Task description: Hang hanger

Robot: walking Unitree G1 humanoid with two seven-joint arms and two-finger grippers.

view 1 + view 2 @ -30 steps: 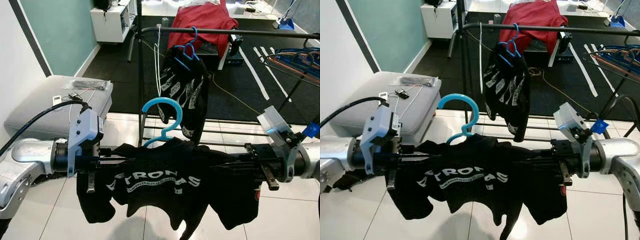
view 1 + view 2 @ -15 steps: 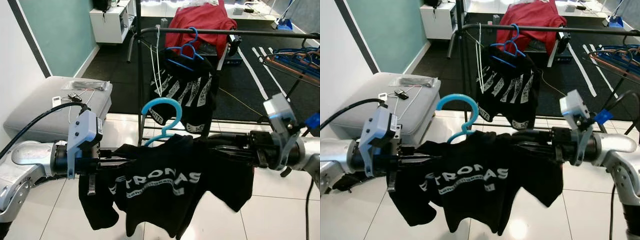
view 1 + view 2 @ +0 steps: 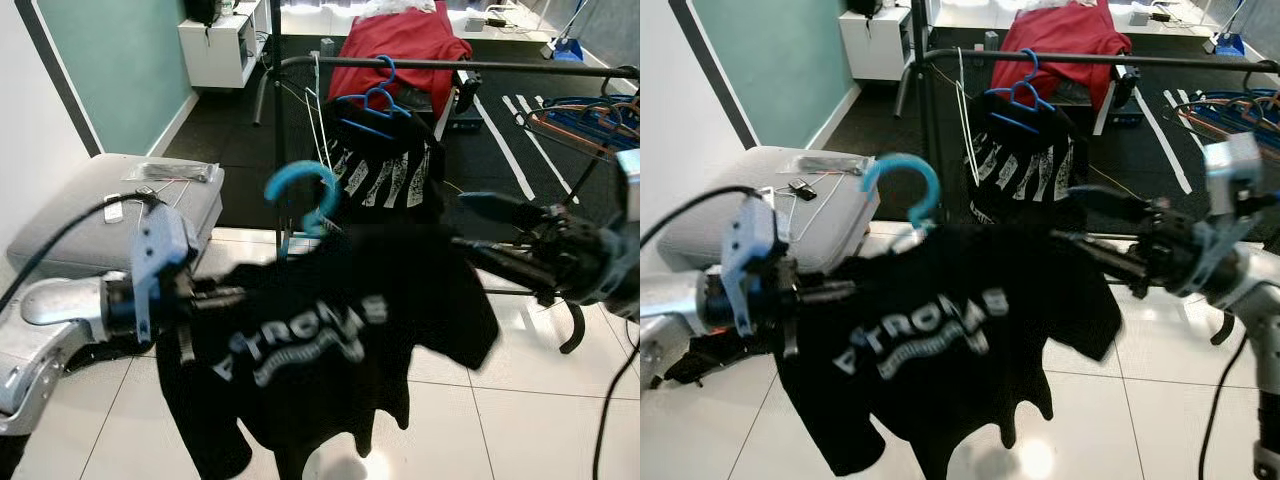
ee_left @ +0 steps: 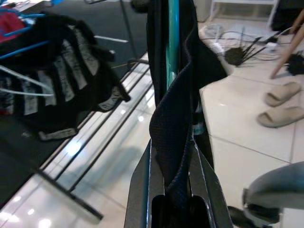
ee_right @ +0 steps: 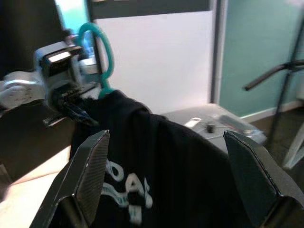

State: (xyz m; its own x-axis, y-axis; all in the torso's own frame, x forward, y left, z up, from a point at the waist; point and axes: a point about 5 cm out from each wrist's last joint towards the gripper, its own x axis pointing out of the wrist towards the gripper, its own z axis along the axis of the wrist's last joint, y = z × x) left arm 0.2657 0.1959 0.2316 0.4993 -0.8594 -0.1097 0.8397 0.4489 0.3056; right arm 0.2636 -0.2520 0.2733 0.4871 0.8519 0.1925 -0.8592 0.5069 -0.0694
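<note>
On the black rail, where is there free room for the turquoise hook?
The rail is bare right of the blue hangers, up to the red cloth's edge and beyond. Around the hung black shirt it is crowded.

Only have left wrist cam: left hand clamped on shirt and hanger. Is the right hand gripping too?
Observer: No. The right hand has its fingers spread wide. The black shirt hangs in front of them, not pinched.
Operator: Hook on the rail?
Observer: Not yet. The teal hanger hook stands up above the shirt, lower than the black rail.
Operator: Room on the rail?
Observer: Looks like it. A printed shirt on a blue hanger hangs near the rail's left end, and the stretch to its right looks bare.
</note>
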